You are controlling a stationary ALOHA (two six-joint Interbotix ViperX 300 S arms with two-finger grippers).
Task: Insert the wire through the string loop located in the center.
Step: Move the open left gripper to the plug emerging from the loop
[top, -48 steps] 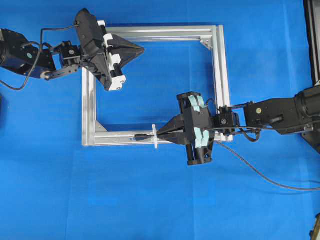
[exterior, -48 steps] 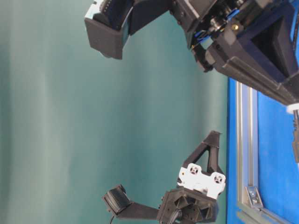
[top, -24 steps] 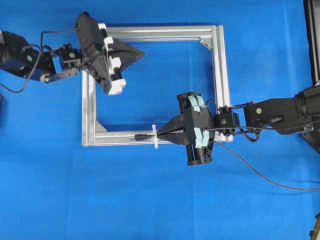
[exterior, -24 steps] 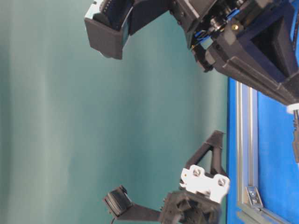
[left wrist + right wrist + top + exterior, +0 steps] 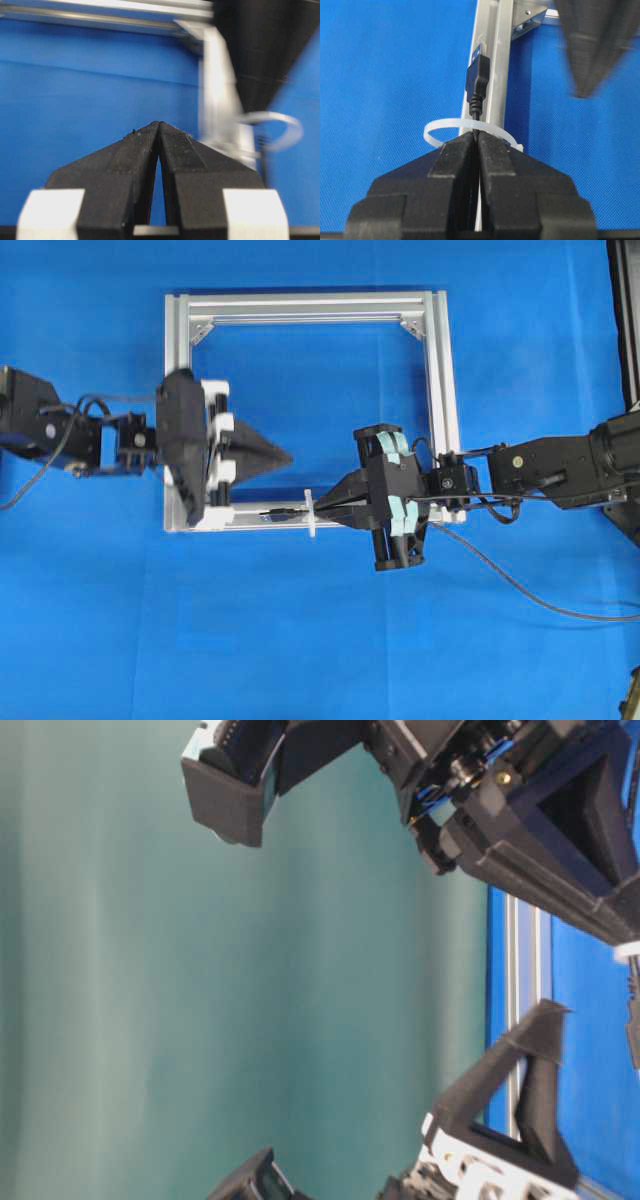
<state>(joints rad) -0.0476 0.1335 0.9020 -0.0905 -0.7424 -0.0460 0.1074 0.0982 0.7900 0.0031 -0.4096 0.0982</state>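
The right gripper (image 5: 478,137) pinches the wire (image 5: 477,82) with its plug already poking through the string loop (image 5: 465,126) on the frame's (image 5: 440,390) front bar. The left gripper (image 5: 288,455) (jaws pressed together, holding nothing) hovers inside the frame's front-left corner.

A blue cloth-covered table (image 5: 300,640) carried everything; a square silver aluminium frame (image 5: 443,390) lay flat on it, with small corner brackets (image 5: 412,327) inside its angles; a thin black cable (image 5: 520,590) trailed over the cloth toward the right edge.
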